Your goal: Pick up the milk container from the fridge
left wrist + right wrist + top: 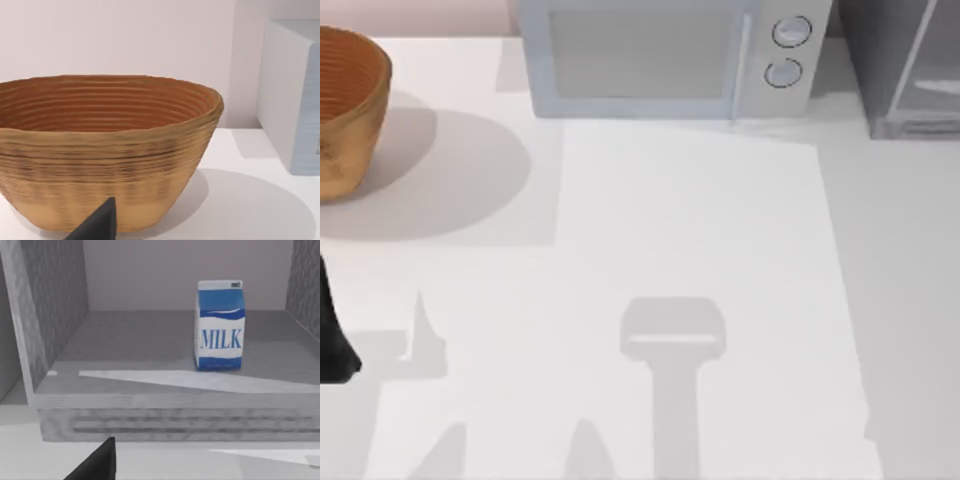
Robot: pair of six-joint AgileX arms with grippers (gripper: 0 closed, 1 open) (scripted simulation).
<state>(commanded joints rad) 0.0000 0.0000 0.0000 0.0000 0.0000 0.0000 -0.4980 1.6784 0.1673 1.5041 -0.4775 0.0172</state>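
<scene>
The milk container (pixel 220 325) stands upright inside the open fridge (pixel 60 325), ahead of the right tool (pixel 97 462). Whether that tool is open, I cannot tell. The left tool (pixel 97 223) idles near a basket (pixel 100 150).

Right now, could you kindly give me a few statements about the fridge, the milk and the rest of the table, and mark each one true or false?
1. The milk carton stands upright on the fridge floor. True.
2. The fridge is closed. False: the right wrist view looks straight into its open inside.
3. The right hand grips the carton. False: the carton stands free, with nothing touching it.
4. A woven basket sits at the table's far left. True.
5. The microwave stands right of the fridge. False: in the top view it is to the fridge's left.
6. The left hand is near the basket. True.
</scene>
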